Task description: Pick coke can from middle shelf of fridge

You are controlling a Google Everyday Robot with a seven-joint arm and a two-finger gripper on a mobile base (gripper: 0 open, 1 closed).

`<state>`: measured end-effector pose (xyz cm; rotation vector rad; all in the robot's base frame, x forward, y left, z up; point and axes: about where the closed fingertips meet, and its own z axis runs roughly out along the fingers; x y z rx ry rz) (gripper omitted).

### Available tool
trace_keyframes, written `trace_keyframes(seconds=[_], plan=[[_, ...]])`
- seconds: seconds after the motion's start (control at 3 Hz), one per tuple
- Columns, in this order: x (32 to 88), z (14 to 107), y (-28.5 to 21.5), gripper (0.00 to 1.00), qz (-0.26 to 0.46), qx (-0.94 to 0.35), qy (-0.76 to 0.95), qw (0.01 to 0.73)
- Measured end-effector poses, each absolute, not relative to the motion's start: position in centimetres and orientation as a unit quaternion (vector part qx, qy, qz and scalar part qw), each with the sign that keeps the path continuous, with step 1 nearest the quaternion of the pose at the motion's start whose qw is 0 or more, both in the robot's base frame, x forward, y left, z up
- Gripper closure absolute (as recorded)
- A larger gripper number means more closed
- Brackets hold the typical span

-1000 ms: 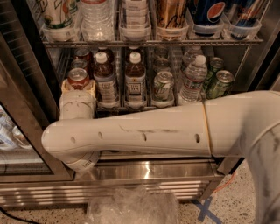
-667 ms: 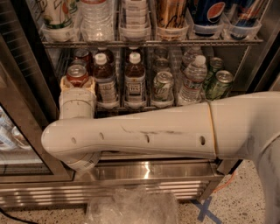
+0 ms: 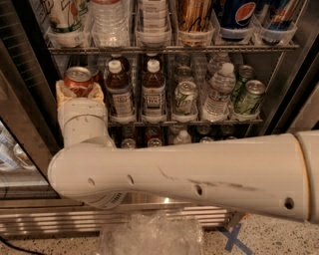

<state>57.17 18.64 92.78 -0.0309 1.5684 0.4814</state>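
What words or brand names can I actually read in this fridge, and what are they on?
"TEA": on the white label of the tea bottle; its smaller print is blurred.
No letters, only a red-white-blue Pepsi-style roundel: on the blue can at the top right.
Unreadable: the coke can, seen mostly from its top, with the claw closed around it at the left end of the middle shelf.
Unreadable: the print on the green cans.

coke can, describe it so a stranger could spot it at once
Look in the drinks fridge at the middle shelf, far left end. There the robot's tool grips the coke can: the front red can, while its neighbours are brown white-capped bottles and green-silver cans.
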Motion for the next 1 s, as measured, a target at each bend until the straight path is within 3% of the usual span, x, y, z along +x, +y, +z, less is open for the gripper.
trace_keyframes(seconds=[1.0], plan=[[49.3, 94.1, 15.6, 1.0, 0.309, -0.048, 0.703, 0.639]])
